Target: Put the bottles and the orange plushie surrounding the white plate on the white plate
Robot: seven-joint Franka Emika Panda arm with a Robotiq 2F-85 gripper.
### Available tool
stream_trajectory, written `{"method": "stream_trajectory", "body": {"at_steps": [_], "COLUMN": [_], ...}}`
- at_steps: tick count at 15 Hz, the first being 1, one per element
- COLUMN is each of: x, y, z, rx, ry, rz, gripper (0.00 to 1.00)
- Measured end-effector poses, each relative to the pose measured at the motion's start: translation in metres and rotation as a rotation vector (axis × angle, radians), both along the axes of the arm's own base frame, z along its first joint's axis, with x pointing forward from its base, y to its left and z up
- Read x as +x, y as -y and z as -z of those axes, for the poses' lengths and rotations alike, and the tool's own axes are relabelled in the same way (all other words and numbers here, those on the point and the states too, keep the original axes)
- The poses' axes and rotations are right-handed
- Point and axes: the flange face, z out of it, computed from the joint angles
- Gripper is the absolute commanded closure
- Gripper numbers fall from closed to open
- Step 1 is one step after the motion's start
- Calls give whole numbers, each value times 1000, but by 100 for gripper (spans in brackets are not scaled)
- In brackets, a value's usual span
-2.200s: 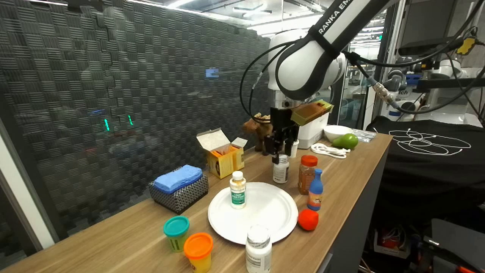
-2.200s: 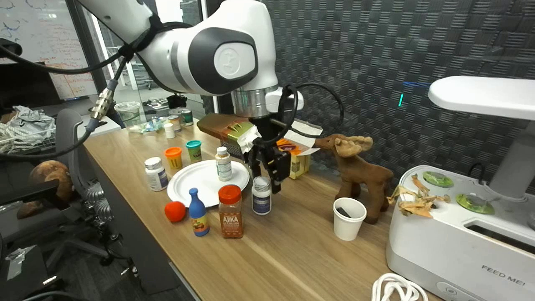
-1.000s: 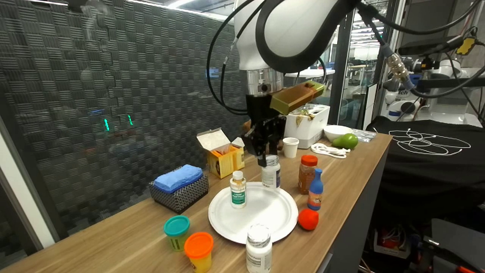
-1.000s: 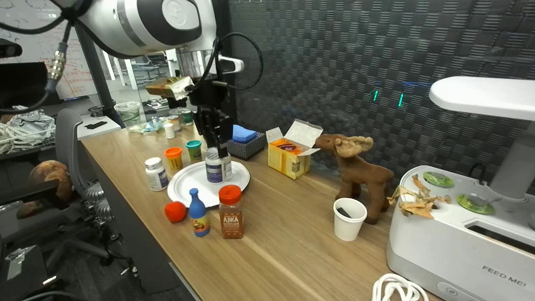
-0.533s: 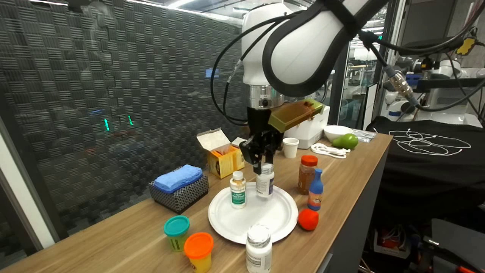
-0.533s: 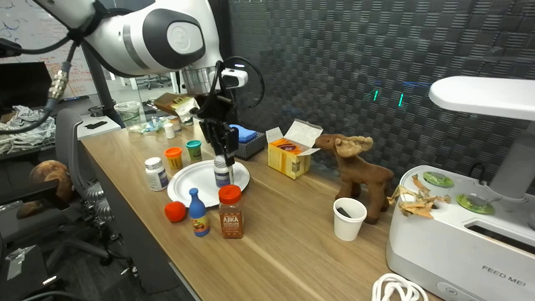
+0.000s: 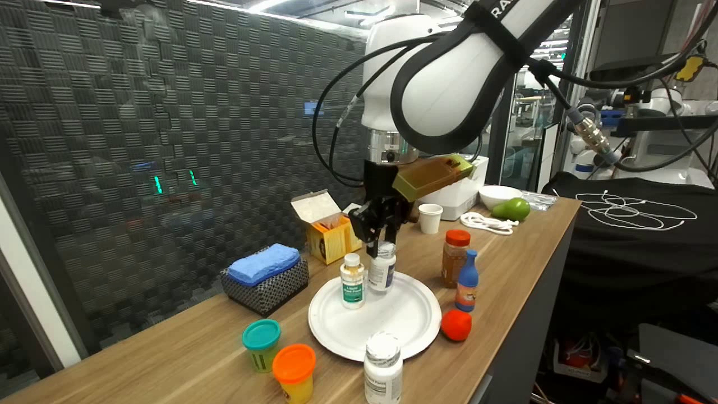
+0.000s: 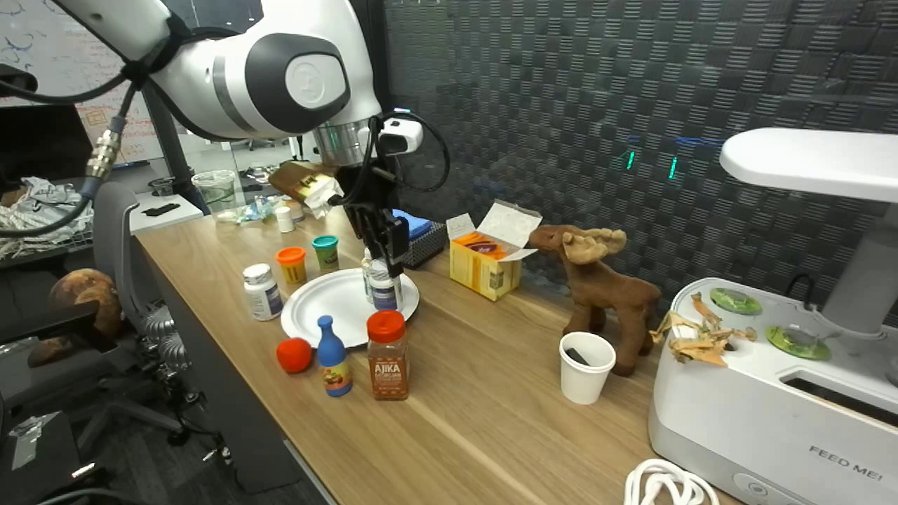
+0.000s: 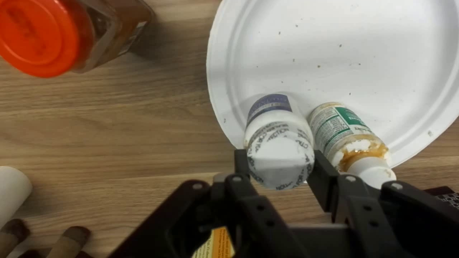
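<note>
White bottle [image 7: 382, 274]: while its cap is clasped from both sides, it is held close to upright inside the rim of the plate [image 7: 387, 328], a release away from being done, by the look of it; whether its base is borne by the plate yet cannot be told.
Gripper [image 9: 279, 163]: narrowed to the cap's width, the white bottle pinched between its pads [image 9: 321, 181], as is seen in the wrist view.
Green-label bottle [image 7: 353, 289]: safely stood on the plate, just beside the white one; a pad is seen so near it that a nudge might be given when the grip is loosened.
Score: one delivered, a second all but delivered, six judged left to be fetched.
Plushie [image 7: 456, 325]: taken to be the red-orange lump, left on the counter [image 8: 491, 421] just beside the plate, untouched.
Blue bottle [image 7: 466, 283], red-cap jar [image 7: 453, 258]: stood close together near the plate, both waiting to be collected.
Second white bottle [image 7: 383, 371]: left upright just beside the plate, its turn not yet come.
Teal jar [image 7: 261, 343], orange jar [image 7: 295, 373]: paired near the plate, also left, provided that jars are meant to be counted as bottles.
Farther out: brown toy [image 8: 607, 298], paper cup [image 8: 584, 382], yellow box [image 8: 477, 277], none asked for.
</note>
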Motion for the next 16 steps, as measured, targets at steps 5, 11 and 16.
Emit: {"method": "stream_trajectory", "body": {"at_steps": [5,11,16], "x": [-5,-8,-7], "y": [-6,-5,-6], "z": [6,14,12], "rx": [7,5,5], "ry": [-15,-29,-18], "rz": [-9,-10,-15], "gripper": [80,30,0]}}
